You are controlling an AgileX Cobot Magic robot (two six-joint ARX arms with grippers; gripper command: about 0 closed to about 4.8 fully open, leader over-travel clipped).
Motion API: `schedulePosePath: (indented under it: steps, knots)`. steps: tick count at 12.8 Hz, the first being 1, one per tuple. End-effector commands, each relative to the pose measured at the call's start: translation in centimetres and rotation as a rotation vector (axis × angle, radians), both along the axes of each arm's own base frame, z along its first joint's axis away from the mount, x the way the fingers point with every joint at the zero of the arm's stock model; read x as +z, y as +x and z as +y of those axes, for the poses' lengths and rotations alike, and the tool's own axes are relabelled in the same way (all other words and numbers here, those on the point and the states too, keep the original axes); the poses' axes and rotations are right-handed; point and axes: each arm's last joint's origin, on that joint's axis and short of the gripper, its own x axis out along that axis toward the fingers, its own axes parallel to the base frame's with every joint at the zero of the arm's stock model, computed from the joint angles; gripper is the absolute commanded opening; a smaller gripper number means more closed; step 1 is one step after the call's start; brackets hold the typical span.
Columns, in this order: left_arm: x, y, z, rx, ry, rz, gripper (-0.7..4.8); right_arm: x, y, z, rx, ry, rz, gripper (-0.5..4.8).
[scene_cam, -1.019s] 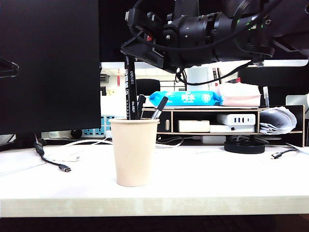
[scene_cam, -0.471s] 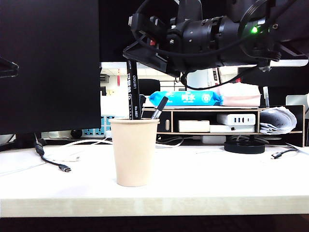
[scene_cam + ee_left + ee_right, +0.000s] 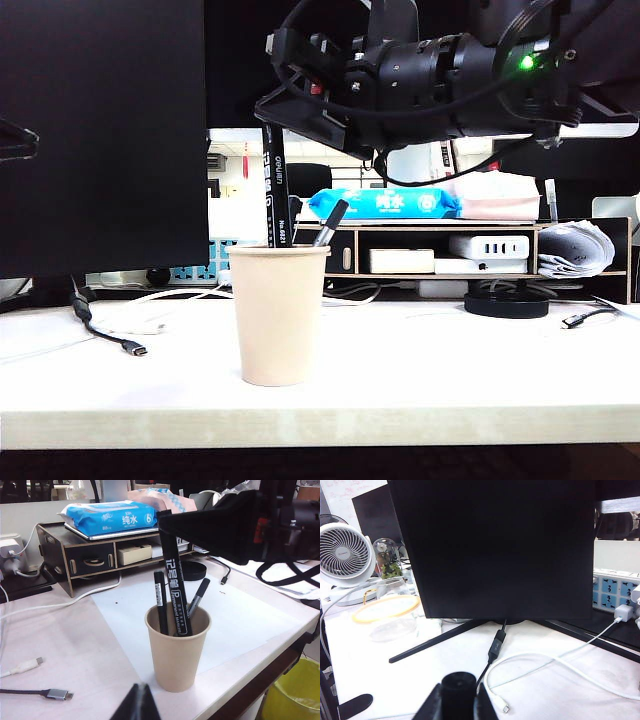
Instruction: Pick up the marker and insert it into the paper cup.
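1. right gripper (image 3: 456, 700): above the paper cup (image 3: 277, 314), clenched on the top end of the marker (image 3: 273, 185); in its wrist view the fingers (image 3: 431, 704) flank the marker's round black end.
2. marker: upright, long axis near vertical with a slight lean; lower end inside the cup, upper end in the right gripper's fingers, white lettering running along the barrel. we cannot tell whether the tip rests on the cup's bottom.
3. paper cup: stands on the white table (image 3: 450, 370), already holding two thinner pens (image 3: 161, 600) beside the marker.
4. left gripper (image 3: 138, 706): raised and off to the side of the cup, its two dark fingertips drawn to a point with no gap between them, clenched and empty.
5. step in hand, as we judge it: letting the marker go into the cup. done well, we keep the barrel upright, clear of the rim and the pens, lower until it rests, then spread the fingers without dragging the cup.
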Motion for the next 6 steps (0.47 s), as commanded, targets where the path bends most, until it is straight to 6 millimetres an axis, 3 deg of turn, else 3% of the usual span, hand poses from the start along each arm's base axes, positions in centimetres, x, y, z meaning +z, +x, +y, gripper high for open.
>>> schedulePosePath:
  steps: [1, 6]
  knots:
    - [0.08, -0.01, -0.01, -0.003, -0.002, -0.008, -0.04, 0.34, -0.07, -0.03, -0.001, 0.018, -0.023, 0.64]
    - [0.08, -0.01, -0.01, -0.003, -0.001, -0.007, -0.04, 0.34, -0.06, -0.03, -0.002, 0.017, -0.023, 0.87]
